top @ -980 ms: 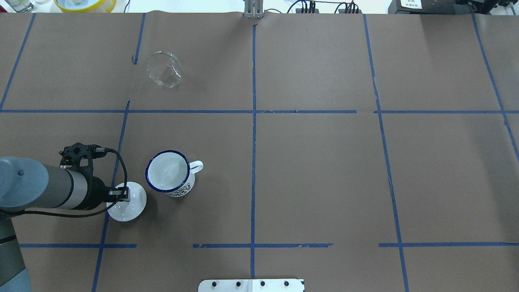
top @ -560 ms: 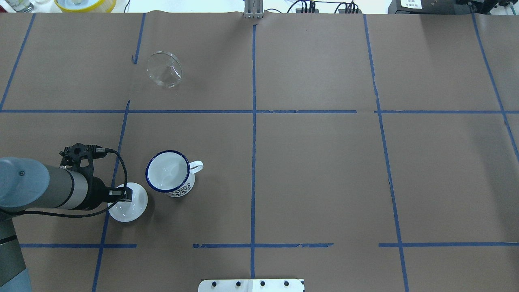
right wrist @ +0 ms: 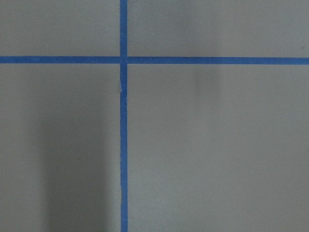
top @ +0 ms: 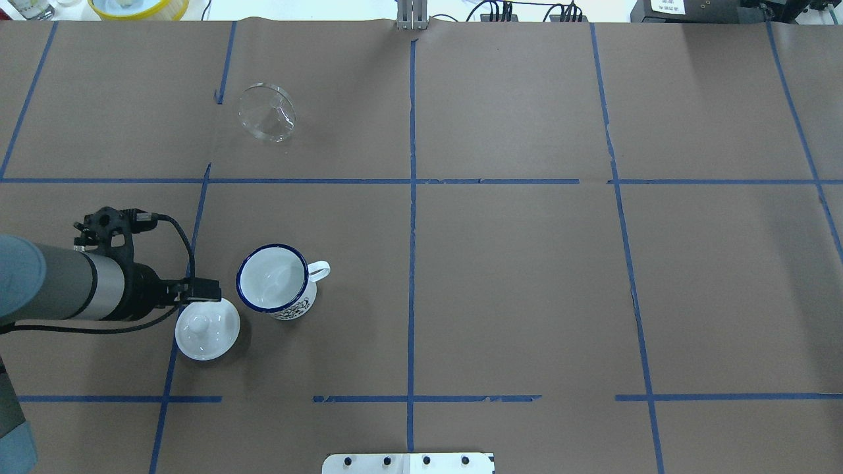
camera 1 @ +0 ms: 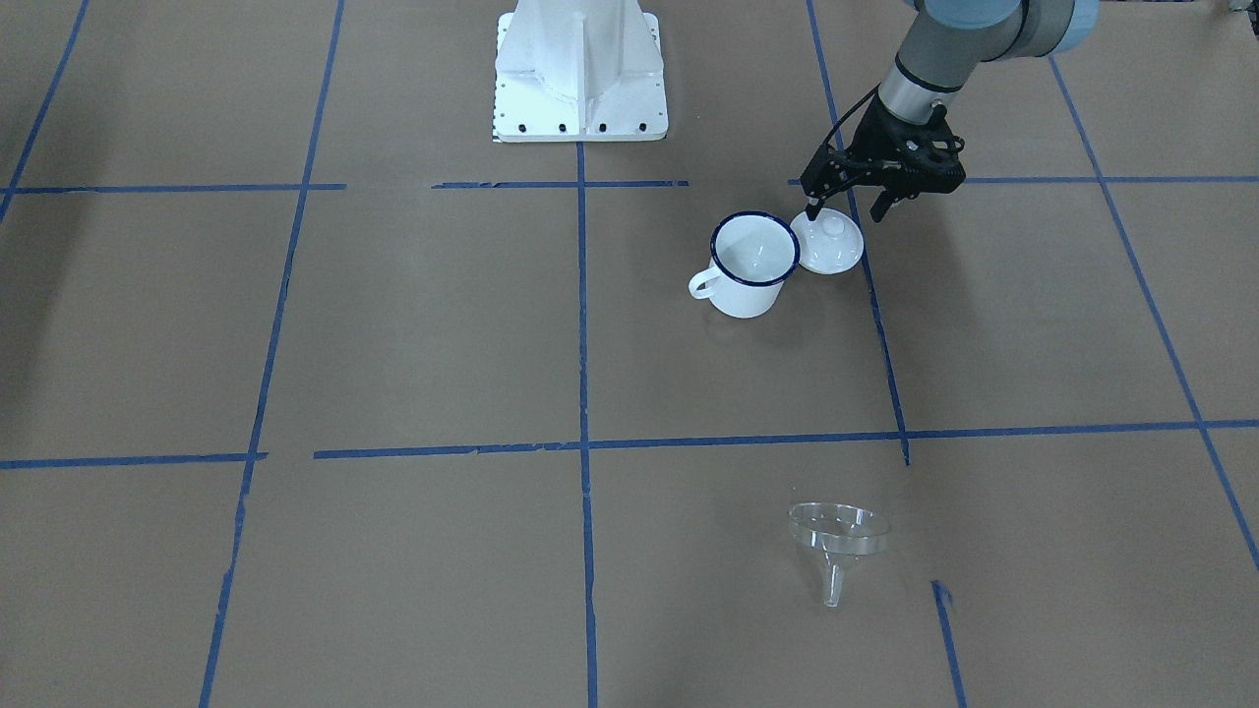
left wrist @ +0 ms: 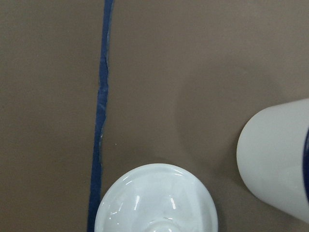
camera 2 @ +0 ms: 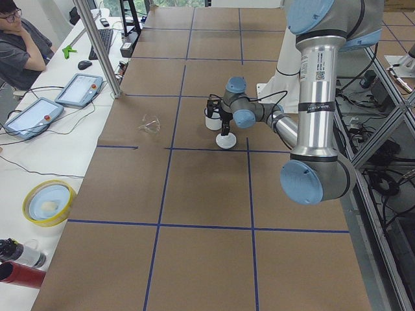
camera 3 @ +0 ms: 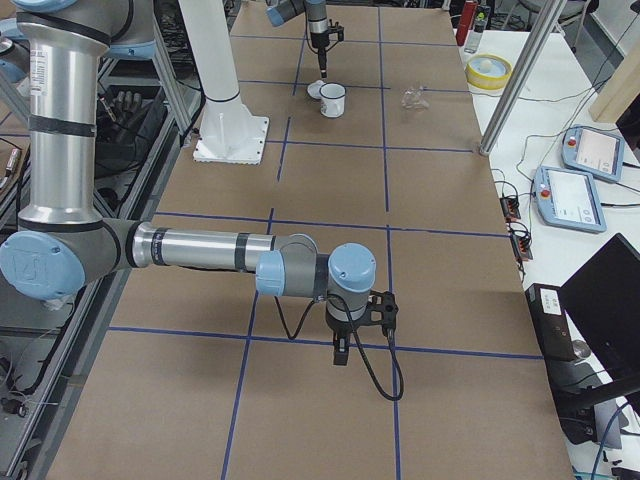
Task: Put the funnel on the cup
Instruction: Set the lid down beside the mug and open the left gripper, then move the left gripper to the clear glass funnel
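The clear funnel (top: pixel 267 113) lies tipped on the brown paper at the far left, also in the front view (camera 1: pixel 837 536). The white cup (top: pixel 273 280) with a dark blue rim stands upright and empty, handle to the right; it also shows in the front view (camera 1: pixel 752 258). My left gripper (top: pixel 197 291) is open and empty, raised over the far edge of a white knobbed lid (top: pixel 207 328), left of the cup; in the front view its gripper (camera 1: pixel 844 208) shows spread fingers. My right gripper (camera 3: pixel 340 355) shows only in the exterior right view; it is open and empty.
The lid (camera 1: pixel 829 241) rests on the table just beside the cup. The robot's white base (camera 1: pixel 578 74) stands at the near edge. A yellow bowl (top: pixel 138 6) sits beyond the far left edge. Blue tape lines grid the paper.
My left gripper has come off the lid's knob and moved toward the far side; the lid stays on the table with its knob uncovered. Funnel and cup have not moved.
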`<move>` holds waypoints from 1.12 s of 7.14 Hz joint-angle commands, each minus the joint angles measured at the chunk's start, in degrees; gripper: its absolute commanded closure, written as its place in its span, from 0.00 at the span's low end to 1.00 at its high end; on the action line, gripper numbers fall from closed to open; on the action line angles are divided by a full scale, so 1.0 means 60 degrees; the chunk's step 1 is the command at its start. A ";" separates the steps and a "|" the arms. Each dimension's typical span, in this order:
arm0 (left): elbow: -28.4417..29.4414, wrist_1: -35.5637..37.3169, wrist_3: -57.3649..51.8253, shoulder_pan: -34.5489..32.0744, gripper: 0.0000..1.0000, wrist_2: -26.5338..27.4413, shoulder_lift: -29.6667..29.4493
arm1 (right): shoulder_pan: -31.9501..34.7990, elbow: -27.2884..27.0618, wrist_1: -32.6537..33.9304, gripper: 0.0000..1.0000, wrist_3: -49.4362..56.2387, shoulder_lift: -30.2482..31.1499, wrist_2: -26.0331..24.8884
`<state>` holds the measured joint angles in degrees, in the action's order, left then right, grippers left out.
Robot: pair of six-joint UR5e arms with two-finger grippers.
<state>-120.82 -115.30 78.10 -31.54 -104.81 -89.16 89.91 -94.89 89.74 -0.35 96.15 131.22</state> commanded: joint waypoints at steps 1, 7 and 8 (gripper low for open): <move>-0.0036 -0.0017 0.2526 -0.0995 0.00 0.0080 -0.1142 | 0.0000 -0.0006 0.0000 0.00 0.0000 0.0000 0.0000; 0.5548 -0.2023 0.8734 -0.1614 0.00 0.3022 -0.5162 | 0.0000 -0.0006 0.0000 0.00 0.0000 0.0000 0.0000; 0.6924 -0.3010 0.8750 -0.1716 0.00 0.3460 -0.5555 | 0.0000 -0.0006 0.0000 0.00 0.0000 0.0000 0.0000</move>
<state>-88.90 -125.90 129.34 -41.19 -86.94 -119.79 89.91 -94.92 89.74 -0.35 96.15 131.22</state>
